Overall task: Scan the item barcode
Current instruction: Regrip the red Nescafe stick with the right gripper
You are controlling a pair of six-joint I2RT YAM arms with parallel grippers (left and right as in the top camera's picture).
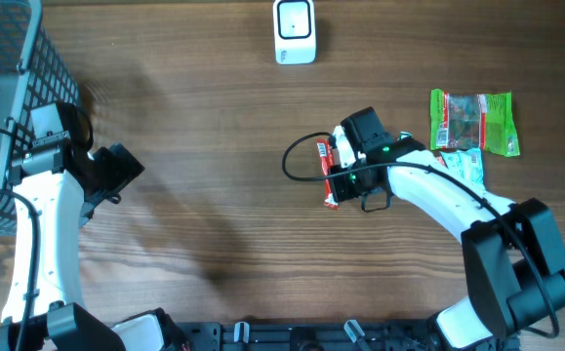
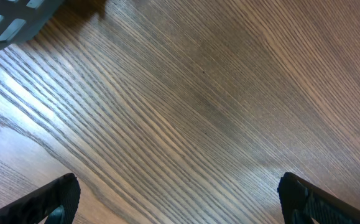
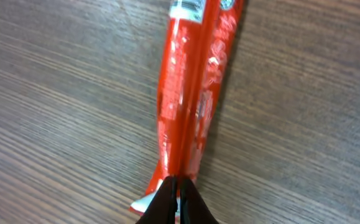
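- A brown wooden table (image 1: 214,195) with a strong straight grain fills every view; nothing of the room shows beyond it.
- The right gripper (image 3: 178,200) is pinched tight on the near end of the red snack packet (image 3: 189,93), its fingertips meeting on the crimped seal.
- The packet's long axis runs straight ahead from that gripper, leaning slightly to one side. Its far end carries a white printed patch, too blurred to read.
- Whether the packet rests on the wood or hangs just above it, I cannot tell.
- The left gripper (image 2: 178,186) hangs over bare wood with its fingers (image 2: 49,199) spread wide, holding nothing.
- Count: one red packet, and one white barcode scanner (image 1: 294,31) well ahead of the right gripper.
- One green packet (image 1: 472,122) and one pale packet (image 1: 463,164) lie behind its wrist.
- One grey mesh basket (image 1: 9,97) stands beside the left arm.
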